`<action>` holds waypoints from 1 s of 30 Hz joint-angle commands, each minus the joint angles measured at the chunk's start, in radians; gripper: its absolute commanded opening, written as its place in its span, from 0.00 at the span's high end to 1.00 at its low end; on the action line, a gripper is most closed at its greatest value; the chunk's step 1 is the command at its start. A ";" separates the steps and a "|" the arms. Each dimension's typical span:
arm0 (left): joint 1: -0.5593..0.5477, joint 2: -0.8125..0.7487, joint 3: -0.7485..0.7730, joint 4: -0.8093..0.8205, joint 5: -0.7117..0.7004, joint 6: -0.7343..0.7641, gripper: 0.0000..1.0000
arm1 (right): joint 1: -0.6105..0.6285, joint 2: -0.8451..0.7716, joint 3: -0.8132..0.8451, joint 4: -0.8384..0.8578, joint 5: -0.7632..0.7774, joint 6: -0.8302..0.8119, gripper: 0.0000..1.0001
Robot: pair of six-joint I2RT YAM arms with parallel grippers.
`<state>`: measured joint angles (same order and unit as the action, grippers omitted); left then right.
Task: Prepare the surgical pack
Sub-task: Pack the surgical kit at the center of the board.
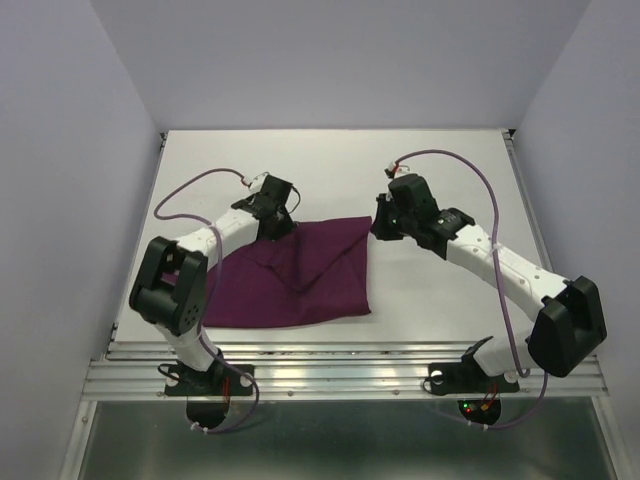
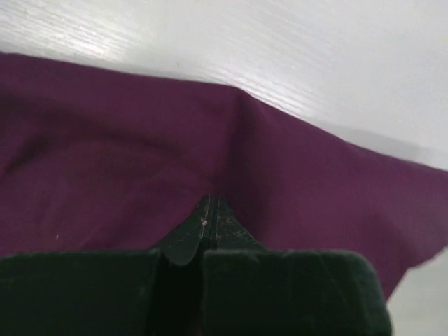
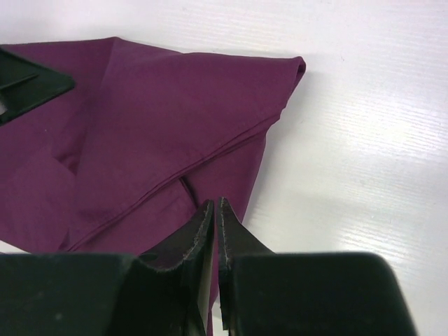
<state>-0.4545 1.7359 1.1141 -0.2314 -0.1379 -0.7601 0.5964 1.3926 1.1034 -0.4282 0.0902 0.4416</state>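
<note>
The pack (image 1: 290,280) (a folded purple bundle) lies long axis left to right; left gripper (image 1: 274,226), fingers pressed together, is over the middle of its far edge; right gripper (image 1: 381,228), fingers nearly touching, is at its far-right corner; both equally near.

Purple drape (image 1: 300,285): folded over itself, so anything beneath the folds is out of sight in every view. The left wrist view is soft and blurred, and the cloth runs off its left and right edges. Left gripper (image 1: 272,222): fingertips masked from above by its own wrist housing. Right gripper (image 3: 215,204): fingers drawn to a thin slit over the drape's edge, and it cannot be told whether cloth lies between them. Black part (image 3: 28,84) at upper left is cut by the frame edge.
</note>
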 commanded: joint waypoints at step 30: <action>-0.263 -0.510 -0.453 -0.190 -0.014 -0.229 1.00 | 0.036 -0.061 -0.069 0.022 -0.004 0.042 0.89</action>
<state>-0.7021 1.3602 0.6857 -0.2703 -0.1017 -0.9421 0.6235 1.3674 1.0313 -0.4339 0.0818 0.4725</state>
